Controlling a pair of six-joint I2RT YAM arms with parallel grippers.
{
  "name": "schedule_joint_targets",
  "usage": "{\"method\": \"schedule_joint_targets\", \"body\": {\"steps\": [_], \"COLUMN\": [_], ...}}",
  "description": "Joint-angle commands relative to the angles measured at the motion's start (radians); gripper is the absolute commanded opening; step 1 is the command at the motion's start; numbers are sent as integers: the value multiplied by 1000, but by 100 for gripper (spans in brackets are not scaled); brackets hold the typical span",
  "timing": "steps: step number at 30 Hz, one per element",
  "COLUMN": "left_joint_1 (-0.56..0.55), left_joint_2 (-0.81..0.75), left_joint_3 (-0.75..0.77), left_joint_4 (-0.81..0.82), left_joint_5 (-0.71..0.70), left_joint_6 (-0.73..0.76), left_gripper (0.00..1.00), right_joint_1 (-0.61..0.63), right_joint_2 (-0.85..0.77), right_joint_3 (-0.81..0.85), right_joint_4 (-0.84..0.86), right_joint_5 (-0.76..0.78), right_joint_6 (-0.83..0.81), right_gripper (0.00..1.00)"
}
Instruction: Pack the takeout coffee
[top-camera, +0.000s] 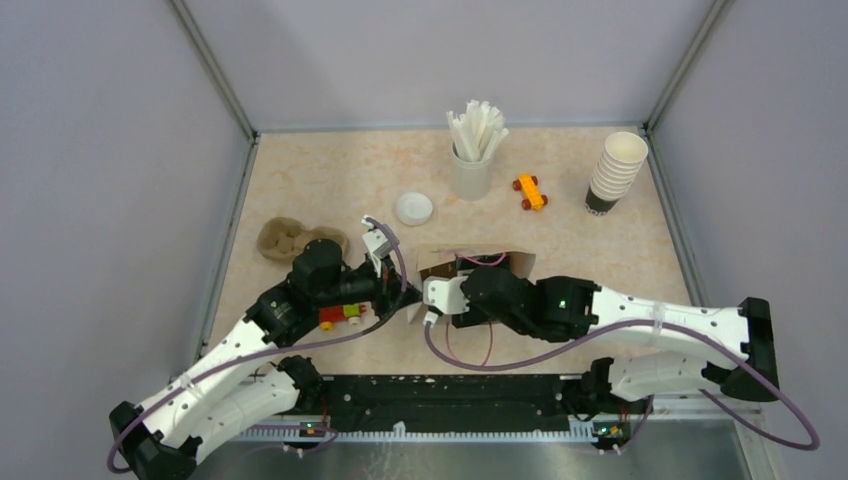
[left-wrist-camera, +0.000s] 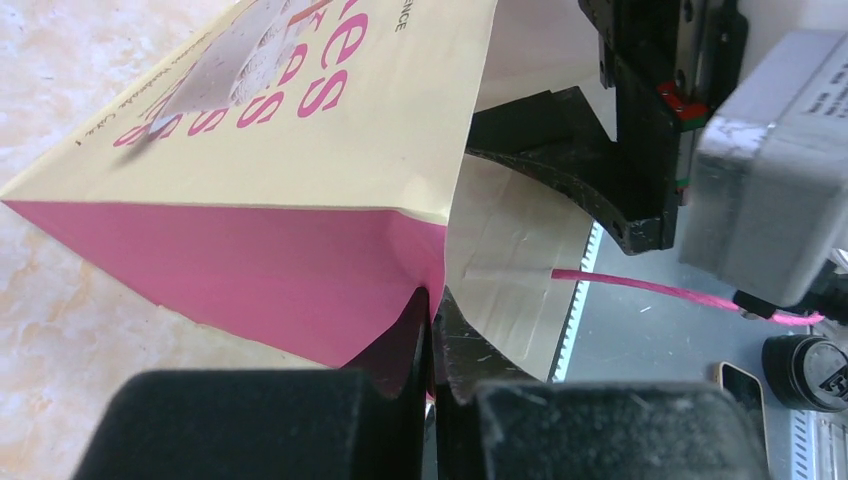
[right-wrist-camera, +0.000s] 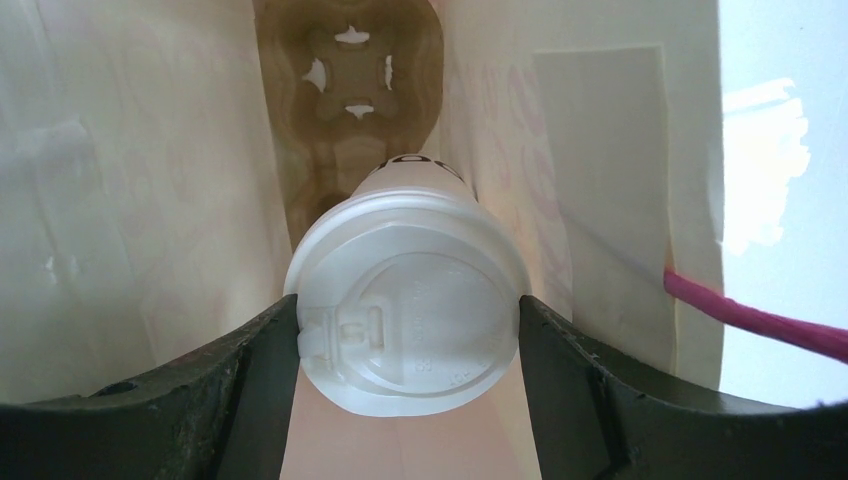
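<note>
The takeout coffee (right-wrist-camera: 405, 310) is a white paper cup with a white lid on it. In the right wrist view it hangs inside a cream and pink paper bag (right-wrist-camera: 130, 200), above a brown cup tray (right-wrist-camera: 350, 70) at the bag's bottom. My right gripper (right-wrist-camera: 408, 330) is shut on the cup's lid rim, one finger on each side. My left gripper (left-wrist-camera: 437, 330) is shut on the bag's (left-wrist-camera: 300, 150) pink side edge and holds it open. In the top view the bag (top-camera: 478, 262) stands under the right gripper, with the left (top-camera: 405, 300) gripper at its left edge.
A loose white lid (top-camera: 413, 208), a holder of white sticks (top-camera: 472, 175), an orange toy car (top-camera: 530, 191) and a stack of paper cups (top-camera: 615, 172) stand at the back. A second brown tray (top-camera: 290, 240) lies at the left. Coloured bricks (top-camera: 340, 315) lie under the left arm.
</note>
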Motion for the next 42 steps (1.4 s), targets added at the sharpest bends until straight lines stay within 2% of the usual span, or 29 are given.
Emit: {"method": "schedule_joint_targets", "body": {"steps": [1, 6, 12, 18, 25, 30, 33, 36, 39, 42], "left_joint_1": [0, -1, 0, -1, 0, -1, 0, 0, -1, -1], "left_joint_2": [-18, -24, -22, -24, -45, -39, -33, -40, -56, -69], "left_joint_3": [0, -14, -22, -24, -62, -75, -60, -44, -43, -47], "left_joint_4": [68, 82, 85, 100, 150, 165, 122, 62, 20, 6], "left_joint_5": [26, 36, 25, 20, 19, 35, 26, 16, 8, 5], "left_joint_6": [37, 27, 37, 24, -30, -79, -90, -96, -88, -73], "left_gripper": [4, 5, 4, 4, 5, 16, 33, 36, 33, 20], "right_joint_1": [-31, -58, -63, -98, -98, -98, -98, -98, -98, -97], "right_joint_2": [-28, -44, -7, -50, -63, -54, -46, -40, -26, -5], "right_joint_3": [-30, -54, 78, -37, -97, -98, -107, -111, -102, -96], "right_joint_4": [46, 52, 2, 70, 84, 92, 102, 119, 134, 150], "right_joint_5": [-18, -42, -80, -119, -106, -119, -137, -151, -172, -198], "right_joint_6": [-42, -73, -89, -128, -187, -201, -197, -195, -203, -219], "right_gripper": [52, 52, 52, 52, 52, 52, 52, 51, 51, 51]}}
